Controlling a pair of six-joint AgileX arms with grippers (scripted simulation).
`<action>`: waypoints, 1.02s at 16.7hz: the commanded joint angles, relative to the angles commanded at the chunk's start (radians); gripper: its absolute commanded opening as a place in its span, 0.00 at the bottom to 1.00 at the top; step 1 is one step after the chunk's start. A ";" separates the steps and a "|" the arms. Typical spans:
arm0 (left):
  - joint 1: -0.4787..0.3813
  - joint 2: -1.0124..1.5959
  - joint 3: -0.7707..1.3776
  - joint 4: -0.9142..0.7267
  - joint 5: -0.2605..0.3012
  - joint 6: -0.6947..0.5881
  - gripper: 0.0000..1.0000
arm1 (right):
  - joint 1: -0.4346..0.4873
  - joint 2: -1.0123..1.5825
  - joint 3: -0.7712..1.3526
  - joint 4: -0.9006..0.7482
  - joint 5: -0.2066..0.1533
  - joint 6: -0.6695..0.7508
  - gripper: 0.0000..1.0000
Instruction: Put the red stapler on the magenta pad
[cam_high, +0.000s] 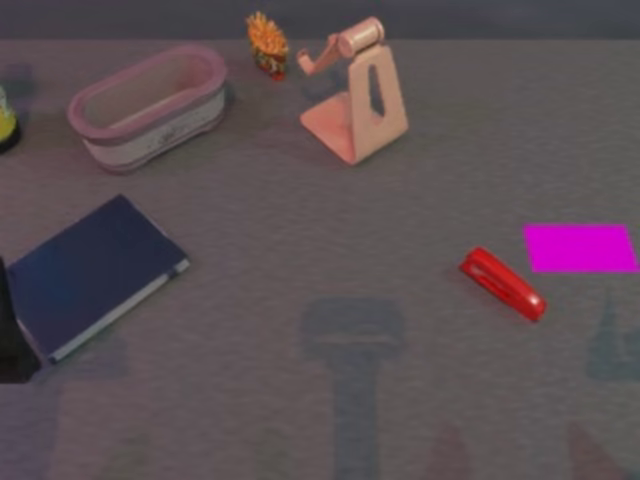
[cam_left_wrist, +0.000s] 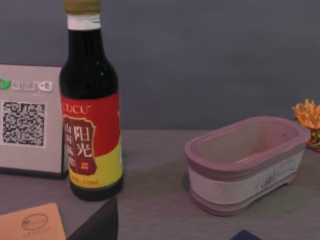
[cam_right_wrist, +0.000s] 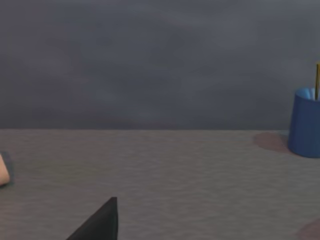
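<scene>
The red stapler (cam_high: 502, 284) lies flat and diagonal on the table at the right of the top view. The magenta pad (cam_high: 580, 248) lies flat just to its right, a small gap away, with nothing on it. Neither shows in the wrist views. My left gripper (cam_high: 12, 330) is a dark shape at the table's left edge beside the book, far from the stapler. My right gripper (cam_right_wrist: 100, 222) shows only as a dark tip in the right wrist view, low over bare table, and is outside the top view. Neither gripper holds anything that I can see.
At the back stand a pink oval tub (cam_high: 150, 105), an orange spiky figurine (cam_high: 268, 45) and a pink stand (cam_high: 358, 100). A dark blue book (cam_high: 95, 272) lies at the left. A sauce bottle (cam_left_wrist: 90, 110) and QR sign (cam_left_wrist: 30, 120) are near the left gripper. A blue cup (cam_right_wrist: 305, 122) shows in the right wrist view.
</scene>
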 joint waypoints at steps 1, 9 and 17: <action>0.000 0.000 0.000 0.000 0.000 0.000 1.00 | 0.000 0.000 0.000 0.000 0.000 0.000 1.00; 0.000 0.000 0.000 0.000 0.000 0.000 1.00 | 0.068 0.290 0.286 -0.201 -0.004 -0.050 1.00; 0.000 0.000 0.000 0.000 0.000 0.000 1.00 | 0.217 1.130 0.976 -0.687 0.003 -0.179 1.00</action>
